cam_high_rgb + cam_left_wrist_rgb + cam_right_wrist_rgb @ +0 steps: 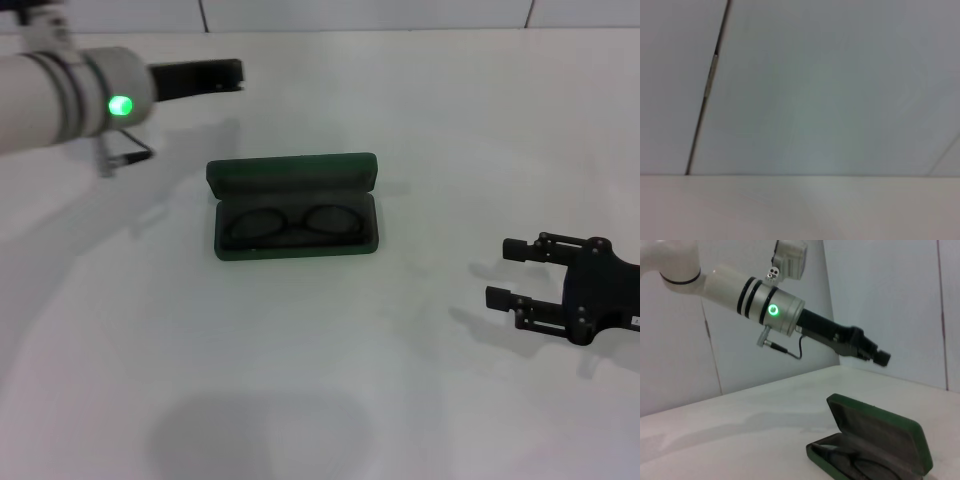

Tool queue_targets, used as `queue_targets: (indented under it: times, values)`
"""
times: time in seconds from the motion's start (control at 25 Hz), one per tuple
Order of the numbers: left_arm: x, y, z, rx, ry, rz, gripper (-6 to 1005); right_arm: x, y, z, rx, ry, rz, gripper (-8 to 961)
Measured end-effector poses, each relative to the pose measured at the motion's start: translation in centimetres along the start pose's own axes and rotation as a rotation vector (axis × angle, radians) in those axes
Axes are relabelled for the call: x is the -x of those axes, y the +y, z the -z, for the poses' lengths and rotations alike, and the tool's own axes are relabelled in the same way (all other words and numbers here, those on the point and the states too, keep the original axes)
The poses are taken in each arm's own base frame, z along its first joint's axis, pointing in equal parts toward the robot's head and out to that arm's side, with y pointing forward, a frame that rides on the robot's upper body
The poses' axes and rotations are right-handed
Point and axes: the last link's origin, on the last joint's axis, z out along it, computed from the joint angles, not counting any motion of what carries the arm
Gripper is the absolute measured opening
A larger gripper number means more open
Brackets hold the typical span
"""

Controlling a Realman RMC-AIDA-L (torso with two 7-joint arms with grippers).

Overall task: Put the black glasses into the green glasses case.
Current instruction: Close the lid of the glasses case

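Black glasses inside open green glasses case; right pincer open, left pincer closed

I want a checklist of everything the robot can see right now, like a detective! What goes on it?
Surface: white table, bare apart from the case.
Job's things: green glasses case lies open, lid up at the back; black glasses lie inside its lower half.
Clutter: nothing seen.
Hands: left hand hangs above the table behind the case, to the left, holding nothing; it is closed. Right hand is open and empty, off to the right of the case, fingers pointing toward it.
Cables: short black cable loops under the left wrist.
Surroundings: pale wall panels behind the table.
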Motion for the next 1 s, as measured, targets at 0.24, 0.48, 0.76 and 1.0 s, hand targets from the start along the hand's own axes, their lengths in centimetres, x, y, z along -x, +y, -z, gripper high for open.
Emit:
queue_targets:
  times: [0.24, 0.48, 0.76, 1.0]
  values:
    - [2.1, 2.8, -2.1, -0.037, 0.002, -0.028, 78, 0.2, -0.3, 0.2, -0.022, -0.017, 0.014, 636]
    - [3.6, 2.9, -2.8, -0.037, 0.031, 0.022, 80, 0.2, -0.4, 0.5, -0.03, -0.019, 0.022, 636]
    - [5.4, 2.5, -3.9, -0.067, 0.064, -0.011, 81, 0.3, -0.4, 0.5, -0.027, -0.023, 0.036, 637]
    - [5.8, 2.4, -4.2, -0.074, 0.059, -0.027, 83, 0.3, -0.4, 0.4, -0.027, -0.022, 0.038, 637]
